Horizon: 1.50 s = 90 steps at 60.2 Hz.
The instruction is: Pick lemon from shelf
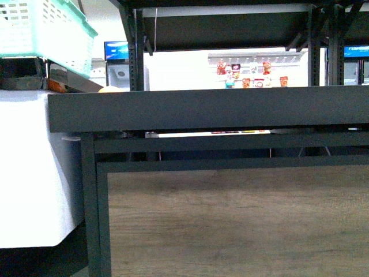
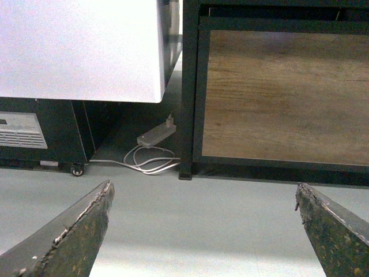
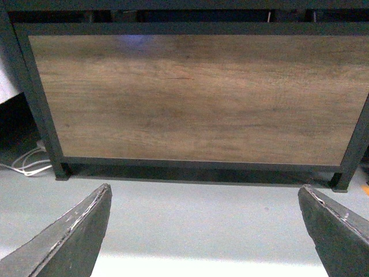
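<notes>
Barely: yellow sliver (image 1: 112,89) peeks over shelf (image 1: 207,109) rim, rest hidden; left tool (image 2: 203,186), right tool (image 3: 204,187) both wide, empty.

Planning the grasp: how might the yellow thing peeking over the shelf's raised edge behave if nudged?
The yellow thing shows only a rounded top, so it probably rolls when nudged; the shelf's raised edge would likely stop it. If a lemon, probably firm; too little shows to judge slipperiness.

One shelf (image 1: 207,109) with one wood-grain panel (image 1: 230,219) is counted. One mint basket (image 1: 40,29), one white cabinet (image 1: 29,173), one power adapter (image 2: 155,134) and one yellow item (image 1: 111,89) are noted. Two grippers are seen: left gripper (image 2: 203,186), right gripper (image 3: 204,187).
</notes>
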### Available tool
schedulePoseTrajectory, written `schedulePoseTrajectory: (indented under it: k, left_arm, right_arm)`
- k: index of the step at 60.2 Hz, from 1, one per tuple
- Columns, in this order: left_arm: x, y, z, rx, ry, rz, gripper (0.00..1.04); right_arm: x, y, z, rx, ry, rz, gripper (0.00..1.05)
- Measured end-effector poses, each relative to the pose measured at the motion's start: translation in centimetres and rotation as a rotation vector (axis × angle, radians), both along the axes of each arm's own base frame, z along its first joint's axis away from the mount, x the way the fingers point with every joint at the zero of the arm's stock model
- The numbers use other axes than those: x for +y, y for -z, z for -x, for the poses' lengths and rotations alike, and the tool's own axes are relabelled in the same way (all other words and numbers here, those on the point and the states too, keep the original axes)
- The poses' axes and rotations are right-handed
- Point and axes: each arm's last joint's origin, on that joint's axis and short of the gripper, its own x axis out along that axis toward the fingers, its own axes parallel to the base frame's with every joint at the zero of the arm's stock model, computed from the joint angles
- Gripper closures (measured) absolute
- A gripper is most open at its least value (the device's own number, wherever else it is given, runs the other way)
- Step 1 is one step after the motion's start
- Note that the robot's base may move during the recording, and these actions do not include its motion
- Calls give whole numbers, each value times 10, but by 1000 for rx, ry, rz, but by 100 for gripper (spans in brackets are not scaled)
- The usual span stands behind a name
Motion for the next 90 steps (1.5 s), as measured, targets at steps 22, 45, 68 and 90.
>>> schedulePoseTrajectory:
  k: [22,45,68,90]
  left_arm:
    - [0,0,0,0,0,0,8]
    - [0,0,0,0,0,0,8]
    - [0,0,0,0,0,0,8]
    - [0,0,0,0,2,0,8]
  right_arm:
    - [0,0,0,0,0,0,7]
    - [0,0,0,0,0,0,7]
    - [0,0,0,0,0,0,7]
    - [0,0,0,0,-1,0,7]
